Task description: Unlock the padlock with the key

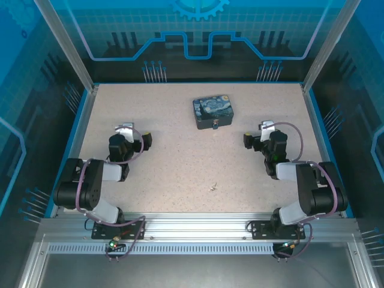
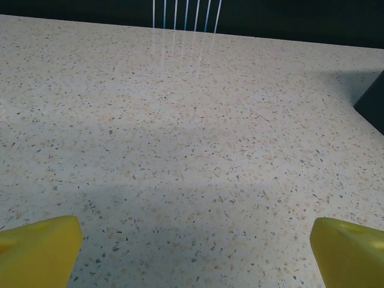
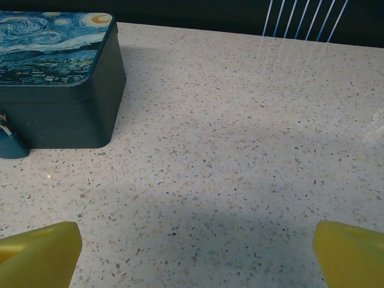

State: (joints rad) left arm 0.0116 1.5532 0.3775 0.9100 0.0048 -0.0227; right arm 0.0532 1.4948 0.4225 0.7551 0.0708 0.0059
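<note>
Both arms sit low toward the near edge of the speckled table [image 1: 180, 162]. The left gripper [image 1: 131, 137] is at roughly 9 o'clock from the table's middle and the right gripper [image 1: 262, 137] at roughly 3 o'clock, well apart from each other. On the left wrist cam the yellow fingertips [image 2: 37, 252] sit down in the bottom corners, so the jaws are spread wide with just bare tabletop between them. It's the same on the right wrist cam, jaws spread wide and pinching nothing.

The padlock [image 1: 215, 126] is a tiny blue-teal thing right up against the 6 o'clock side of the starry-night tin [image 1: 214, 111], which sits around 12 o'clock from the table's middle. The right wrist cam catches it at the left edge, low against the tin's front wall, half cropped. I can't tell if it's actually hooked onto the tin. The key [image 1: 212, 188] lies flat on the table at about 6 o'clock from the middle, well apart from the padlock. It's between the two arms, and neither gripper touches it.
</note>
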